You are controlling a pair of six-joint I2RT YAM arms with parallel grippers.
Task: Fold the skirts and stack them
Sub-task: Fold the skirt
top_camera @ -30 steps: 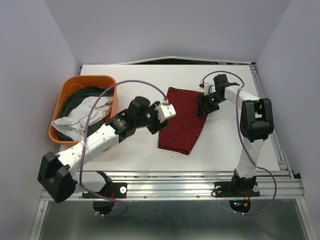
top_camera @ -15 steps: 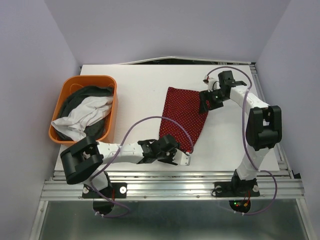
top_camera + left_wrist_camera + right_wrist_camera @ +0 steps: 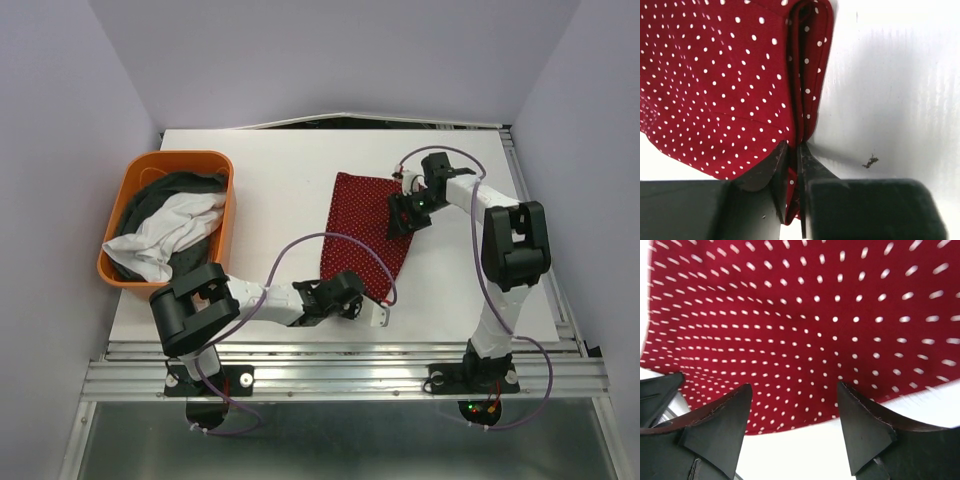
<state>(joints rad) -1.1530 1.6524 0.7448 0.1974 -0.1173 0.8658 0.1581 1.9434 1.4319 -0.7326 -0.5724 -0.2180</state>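
The red skirt with white dots [image 3: 362, 225] lies spread flat on the white table [image 3: 270, 180], right of centre. The left gripper [image 3: 793, 148] is at the skirt's near corner, its fingers pressed together and pinching the doubled edge of the cloth. The right gripper [image 3: 794, 390] is at the skirt's far right edge with its fingers spread apart, the dotted cloth between and beyond them. The white skirt [image 3: 165, 232] and the dark grey skirt [image 3: 150, 195] sit crumpled in the orange basket [image 3: 180, 157] on the table's left side.
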